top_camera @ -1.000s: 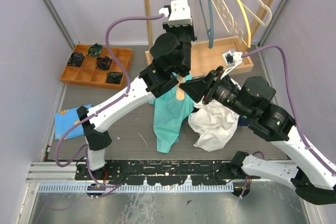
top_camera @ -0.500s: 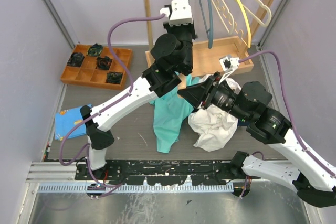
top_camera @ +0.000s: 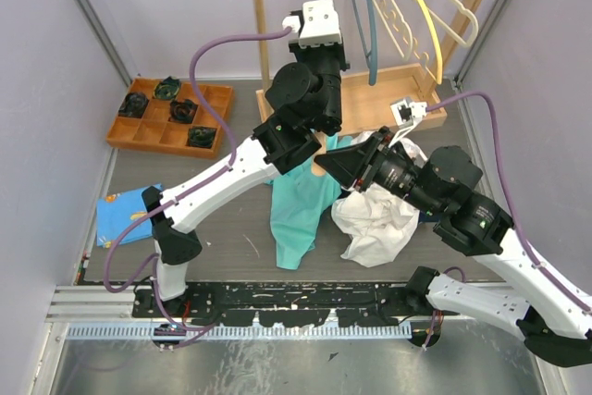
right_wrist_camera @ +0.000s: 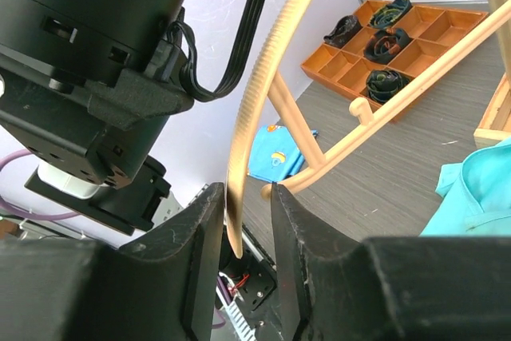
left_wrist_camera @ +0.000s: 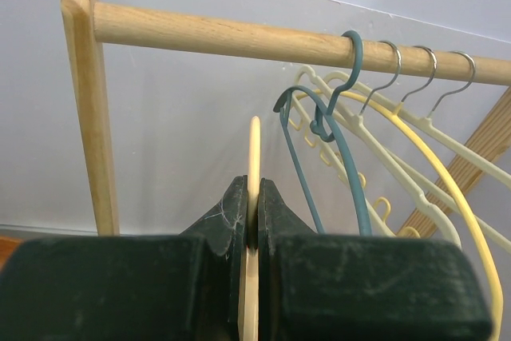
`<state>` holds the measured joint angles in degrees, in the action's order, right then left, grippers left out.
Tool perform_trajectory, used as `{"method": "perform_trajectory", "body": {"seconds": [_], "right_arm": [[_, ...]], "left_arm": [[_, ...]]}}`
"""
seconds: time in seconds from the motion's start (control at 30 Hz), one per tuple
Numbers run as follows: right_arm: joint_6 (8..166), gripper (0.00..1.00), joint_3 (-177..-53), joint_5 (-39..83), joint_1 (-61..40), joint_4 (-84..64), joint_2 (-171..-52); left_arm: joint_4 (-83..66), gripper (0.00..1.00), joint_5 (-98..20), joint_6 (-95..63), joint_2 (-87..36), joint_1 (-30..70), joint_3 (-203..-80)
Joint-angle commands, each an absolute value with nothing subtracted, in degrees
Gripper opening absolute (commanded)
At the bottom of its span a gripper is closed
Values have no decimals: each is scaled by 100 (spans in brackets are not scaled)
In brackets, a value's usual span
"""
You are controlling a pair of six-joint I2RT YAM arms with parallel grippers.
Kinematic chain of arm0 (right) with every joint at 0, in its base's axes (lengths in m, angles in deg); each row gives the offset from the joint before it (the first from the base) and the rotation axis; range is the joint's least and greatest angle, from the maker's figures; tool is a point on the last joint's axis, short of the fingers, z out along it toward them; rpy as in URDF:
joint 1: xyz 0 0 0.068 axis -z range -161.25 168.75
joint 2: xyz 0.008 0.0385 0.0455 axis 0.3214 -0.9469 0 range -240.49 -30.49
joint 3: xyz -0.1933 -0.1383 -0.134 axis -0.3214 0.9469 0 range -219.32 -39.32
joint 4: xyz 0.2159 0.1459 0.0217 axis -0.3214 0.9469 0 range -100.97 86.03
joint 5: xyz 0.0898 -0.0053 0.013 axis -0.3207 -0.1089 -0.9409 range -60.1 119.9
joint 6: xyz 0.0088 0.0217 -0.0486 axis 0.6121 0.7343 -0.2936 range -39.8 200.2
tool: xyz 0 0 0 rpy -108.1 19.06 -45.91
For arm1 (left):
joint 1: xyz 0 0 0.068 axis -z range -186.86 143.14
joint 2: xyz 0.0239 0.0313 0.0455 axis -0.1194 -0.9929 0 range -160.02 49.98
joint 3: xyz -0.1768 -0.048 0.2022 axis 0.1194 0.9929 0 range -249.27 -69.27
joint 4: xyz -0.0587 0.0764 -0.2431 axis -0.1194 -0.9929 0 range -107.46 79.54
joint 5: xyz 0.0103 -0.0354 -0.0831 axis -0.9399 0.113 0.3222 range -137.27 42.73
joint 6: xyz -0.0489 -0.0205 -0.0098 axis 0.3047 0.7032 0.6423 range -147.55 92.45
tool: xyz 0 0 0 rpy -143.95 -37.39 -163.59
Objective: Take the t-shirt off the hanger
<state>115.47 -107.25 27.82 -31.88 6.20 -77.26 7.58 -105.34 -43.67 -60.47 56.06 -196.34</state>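
Left gripper (left_wrist_camera: 252, 233) clamps the cream hanger (left_wrist_camera: 254, 157) by its hook; right gripper (right_wrist_camera: 247, 221) is closing on its arm end. Teal t-shirt (top_camera: 301, 205) droops onto the table (top_camera: 222, 228), apparently off already. Best: hold steady, check collar clearance.

Teal t-shirt (top_camera: 301, 205) draped below both arms

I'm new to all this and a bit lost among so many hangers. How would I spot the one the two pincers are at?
Start at the wooden rail at the back, where teal and cream hangers dangle by their hooks. Come down in front of it to where the two arms meet above the teal t-shirt. The pale yellow hanger there is off the rail, held by the left pincer, with the right pincer closing on its end.
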Motion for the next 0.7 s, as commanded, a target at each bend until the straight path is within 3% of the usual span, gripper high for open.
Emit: {"method": "perform_trajectory", "body": {"seconds": [0.0,0.27,0.67], "right_arm": [[11728,35,-10596,2744,-3206,195,-7577],[11695,31,-10514,2818,-3205,-9,-7507],[11641,14,-10318,2615,-3205,-461,-7465]], "left_arm": [[1211,0,-10659,-4445,-5983,5639,-19781],[1238,0,-10663,-4475,-5928,5686,-19682],[1272,0,-10683,-4529,-5976,5721,-19771]]}}
